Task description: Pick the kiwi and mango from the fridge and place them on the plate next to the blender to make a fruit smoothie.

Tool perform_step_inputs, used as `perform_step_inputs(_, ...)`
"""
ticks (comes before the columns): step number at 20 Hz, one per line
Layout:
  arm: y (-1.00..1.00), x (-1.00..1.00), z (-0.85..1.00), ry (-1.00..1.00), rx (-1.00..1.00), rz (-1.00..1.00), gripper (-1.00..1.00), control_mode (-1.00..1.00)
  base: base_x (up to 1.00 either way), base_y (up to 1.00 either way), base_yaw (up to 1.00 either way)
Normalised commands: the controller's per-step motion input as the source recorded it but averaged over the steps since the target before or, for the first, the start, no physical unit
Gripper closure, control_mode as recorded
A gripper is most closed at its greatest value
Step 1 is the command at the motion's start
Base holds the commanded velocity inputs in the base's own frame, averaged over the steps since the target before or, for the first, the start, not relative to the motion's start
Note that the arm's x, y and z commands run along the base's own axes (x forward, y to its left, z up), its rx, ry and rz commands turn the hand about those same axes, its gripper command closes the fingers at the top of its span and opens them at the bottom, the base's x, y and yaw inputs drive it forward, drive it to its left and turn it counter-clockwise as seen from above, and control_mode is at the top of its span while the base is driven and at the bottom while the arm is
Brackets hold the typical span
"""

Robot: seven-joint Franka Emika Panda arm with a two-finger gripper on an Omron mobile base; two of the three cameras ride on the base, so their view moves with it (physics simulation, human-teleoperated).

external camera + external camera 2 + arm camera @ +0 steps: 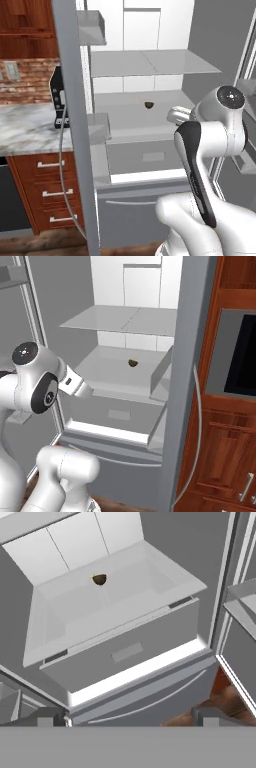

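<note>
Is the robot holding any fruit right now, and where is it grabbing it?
No, nothing is held. The end effector is open in front of the open fridge, and the small brown fruit, likely the kiwi, sits untouched on a shelf.

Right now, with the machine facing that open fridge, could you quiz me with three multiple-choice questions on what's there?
1. Where does the small dark fruit lie?
A. on a fridge shelf
B. on the counter
C. in a door bin

2. How many fruits show on that shelf?
A. three
B. one
C. none

3. What state is the tool in?
A. shut on the fruit
B. shut, empty
C. open, empty

Answers: 1 A, it sits mid-shelf toward the back wall. 2 B, a single dark piece shows. 3 C, its tips stand wide apart with nothing between.
</note>
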Motion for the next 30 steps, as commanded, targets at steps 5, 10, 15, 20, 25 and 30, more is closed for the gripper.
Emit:
perform_step_inputs(5, 0.0, 0.0, 0.0, 0.0, 0.0, 0.0, -1.0, 1.0, 0.46, 0.0, 0.0)
perform_step_inputs(10, -0.11, 0.64, -0.01, 0.0, -0.01, 0.0, -1.0, -1.0, 0.12, 0.0, 0.0)
perform_step_inputs(15, -0.24, 0.89, -0.09, 0.0, -0.02, 0.0, -1.0, -1.0, 0.0, 0.0, 0.0)
perform_step_inputs(20, -0.28, 0.8, -0.32, 0.0, -0.06, 0.0, -1.0, -1.0, 0.0, 0.0, 0.0)
perform_step_inputs(25, -0.36, 0.43, -0.56, 0.0, -0.06, 0.02, -1.0, -1.0, 0.0, 0.0, 0.0)
perform_step_inputs(30, -0.06, 0.6, -0.51, 0.0, -0.02, 0.05, -1.0, -1.0, 0.0, 0.0, 0.0)
